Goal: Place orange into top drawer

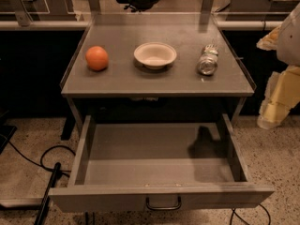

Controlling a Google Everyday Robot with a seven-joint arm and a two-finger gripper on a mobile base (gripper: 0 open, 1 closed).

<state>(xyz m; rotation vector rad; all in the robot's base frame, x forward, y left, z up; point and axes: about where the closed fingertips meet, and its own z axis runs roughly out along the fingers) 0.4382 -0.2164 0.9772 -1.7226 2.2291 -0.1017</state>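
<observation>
Gripper [277, 100] at right edge of view, just off table's [154, 82] right side. Open or closed: open. Not holding orange.

Orange [97, 58] well apart from gripper, far left on tabletop. Can [207, 60] nearest gripper, bowl [155, 55] between can and orange. Drawer [117, 198] pulled out, below-left of gripper.

Risks:
- straight reach across likely knocks can rolling or clips bowl
- round orange may roll off left edge if nudged

Room: free strip along table's front edge; drawer open from above.

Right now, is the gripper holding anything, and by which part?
Nothing, as far as shows: the gripper is at the right edge, beside the table, and the orange lies on it, untouched.
</observation>
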